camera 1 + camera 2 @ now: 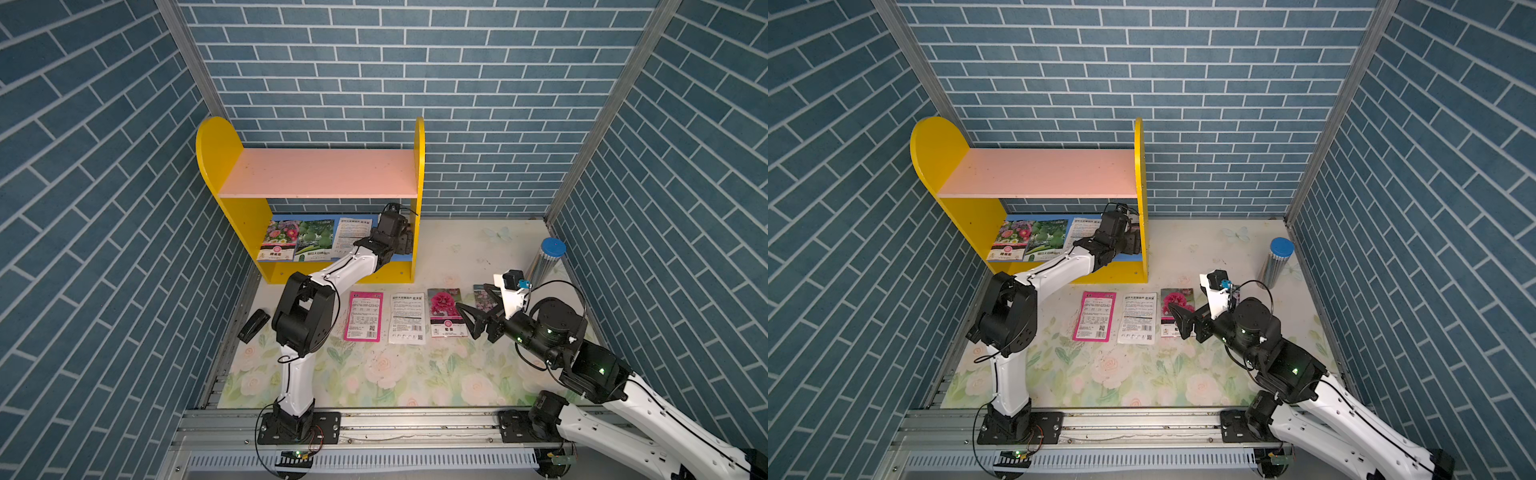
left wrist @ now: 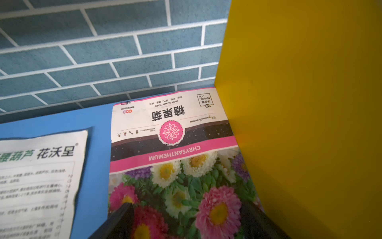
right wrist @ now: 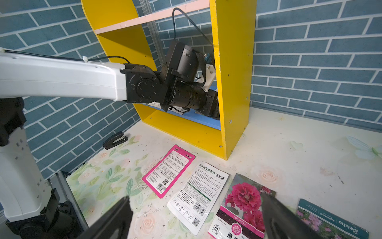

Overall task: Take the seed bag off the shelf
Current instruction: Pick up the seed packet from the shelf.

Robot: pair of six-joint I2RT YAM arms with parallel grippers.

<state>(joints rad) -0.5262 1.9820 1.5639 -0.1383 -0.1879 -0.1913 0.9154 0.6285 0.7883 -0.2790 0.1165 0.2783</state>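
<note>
Seed bag (image 2: pixel 173 157): flat glossy rectangular pack, printed with pink, white and purple daisies and a pink CHRYSANTHEMUM band. It lay on the shelf's (image 1: pixel 320 172) smooth blue lower board (image 2: pixel 97 132), edge against its yellow side panel (image 2: pixel 299 103). Left gripper (image 2: pixel 186 204) fingers stood apart above it. Right gripper (image 3: pixel 195 197) fingers were apart too, out front of the shelf.

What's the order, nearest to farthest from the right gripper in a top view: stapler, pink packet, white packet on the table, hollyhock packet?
1. Hollyhock packet, beside the fingers of the right gripper.
2. White packet, next to its left.
3. Pink packet, left again.
4. Stapler, by the left wall.
</note>
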